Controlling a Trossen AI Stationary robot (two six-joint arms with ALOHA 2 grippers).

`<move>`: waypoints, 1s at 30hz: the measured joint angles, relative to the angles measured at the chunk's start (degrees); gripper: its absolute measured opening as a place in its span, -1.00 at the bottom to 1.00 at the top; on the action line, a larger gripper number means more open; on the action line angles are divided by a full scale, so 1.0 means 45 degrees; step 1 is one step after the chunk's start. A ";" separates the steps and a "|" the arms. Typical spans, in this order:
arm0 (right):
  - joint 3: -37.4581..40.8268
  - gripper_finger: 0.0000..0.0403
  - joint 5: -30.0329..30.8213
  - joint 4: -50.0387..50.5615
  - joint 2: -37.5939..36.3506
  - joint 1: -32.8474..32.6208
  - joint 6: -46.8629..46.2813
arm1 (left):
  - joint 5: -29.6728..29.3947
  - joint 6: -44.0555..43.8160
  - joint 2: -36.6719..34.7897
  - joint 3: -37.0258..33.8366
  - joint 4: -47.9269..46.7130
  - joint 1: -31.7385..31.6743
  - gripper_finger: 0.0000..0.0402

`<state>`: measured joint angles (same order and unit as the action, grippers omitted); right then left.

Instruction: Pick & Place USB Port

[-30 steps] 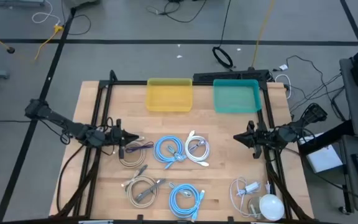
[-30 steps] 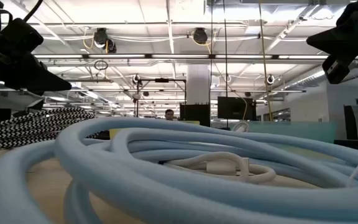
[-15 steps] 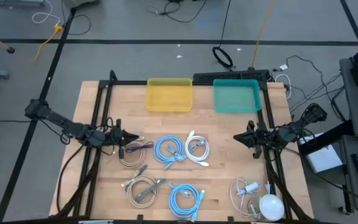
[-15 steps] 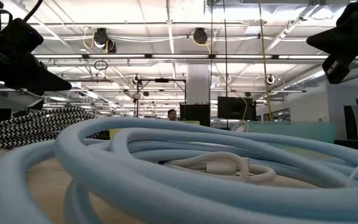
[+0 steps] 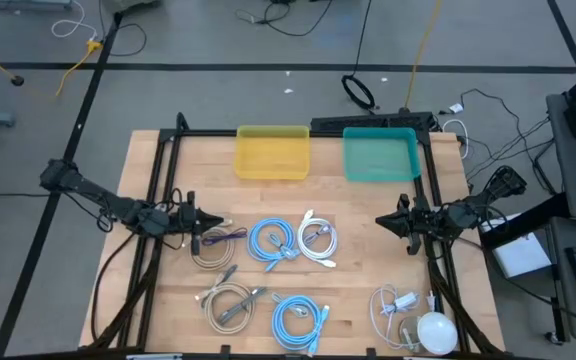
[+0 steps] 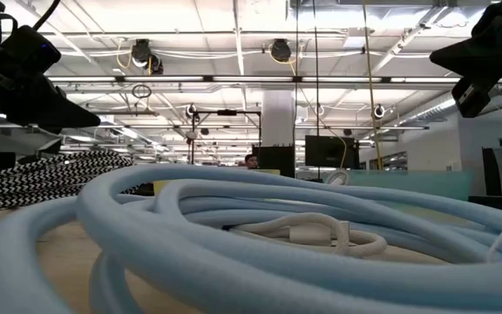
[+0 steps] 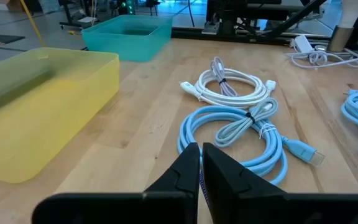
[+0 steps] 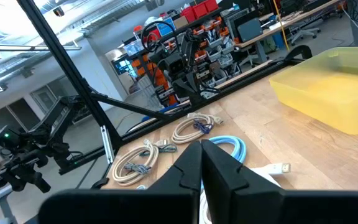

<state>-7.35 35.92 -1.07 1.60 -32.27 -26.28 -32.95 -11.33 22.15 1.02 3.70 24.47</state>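
Several coiled USB cables lie flat on the wooden table: a light blue coil (image 5: pixel 273 240) (image 7: pixel 241 134), a white coil (image 5: pixel 316 238) (image 7: pixel 229 84), a black-and-white braided coil (image 5: pixel 208 246), a beige coil (image 5: pixel 230 303) and a second blue coil (image 5: pixel 298 318). My left gripper (image 5: pixel 224 220) (image 7: pixel 201 155) hovers shut at the table's left, above the beige coil with the purple tie. It points toward the blue coil. My right gripper (image 5: pixel 378 222) (image 8: pixel 201 155) hovers shut at the table's right and points left toward the white coil. Neither holds anything.
A yellow bin (image 5: pixel 272 152) and a teal bin (image 5: pixel 379 154) stand side by side at the far edge. A white cable with a charger (image 5: pixel 396 305) and a white round object (image 5: pixel 435 330) lie at the near right. A dark frame (image 5: pixel 158 200) runs along the table's sides.
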 joint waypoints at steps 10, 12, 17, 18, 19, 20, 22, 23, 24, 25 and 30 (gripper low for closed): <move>0.0000 -0.98 -0.0004 0.0002 0.0002 -0.0004 0.0000 | -0.0002 0.0005 0.0003 0.0000 -0.0003 0.0000 -0.88; 0.0005 -0.98 -0.0005 -0.0002 -0.0002 0.0000 -0.0005 | -0.0004 0.0000 0.0002 0.0000 0.0000 0.0000 -0.88; 0.0005 -0.98 -0.0009 -0.1842 -0.0002 0.0000 -0.2204 | -0.0005 0.0005 0.0000 0.0000 -0.0005 0.0000 -0.88; 0.0005 -0.98 -0.0014 -0.2340 0.0002 -0.0001 -0.2878 | -0.0005 0.0005 0.0004 0.0000 0.0000 -0.0004 -0.88; 0.0005 -0.98 -0.0003 -0.2843 0.0002 0.0000 -0.3719 | -0.0005 0.0000 0.0000 0.0000 0.0000 -0.0002 -0.88; 0.0005 -0.98 0.0042 -0.3427 0.0007 0.0000 -0.4694 | -0.0001 0.0005 0.0004 0.0004 0.0000 -0.0004 -0.88; 0.0005 -0.98 0.0599 -0.4762 0.0110 -0.0005 -0.6286 | -0.0003 0.0001 0.0000 0.0000 -0.0003 -0.0001 -0.88; 0.0005 -0.98 0.0929 -0.5448 0.0188 -0.0005 -0.6747 | -0.0002 0.0004 0.0003 0.0002 -0.0005 -0.0002 -0.88; 0.0005 -0.98 0.1141 -0.6196 0.0254 -0.0003 -0.6976 | 0.0000 0.0003 0.0005 0.0005 -0.0005 0.0000 -0.88; 0.0005 -0.98 0.1284 -0.7089 0.0315 -0.0002 -0.6969 | -0.0005 0.0002 0.0002 0.0005 -0.0002 -0.0002 -0.88; 0.0005 -0.98 0.1035 -1.1479 0.0710 0.0000 -0.4066 | -0.0004 0.0005 0.0005 0.0001 0.0000 -0.0005 -0.88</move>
<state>-7.33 40.58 -52.73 4.79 -32.27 -44.58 -32.97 -11.31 22.17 1.02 3.70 24.45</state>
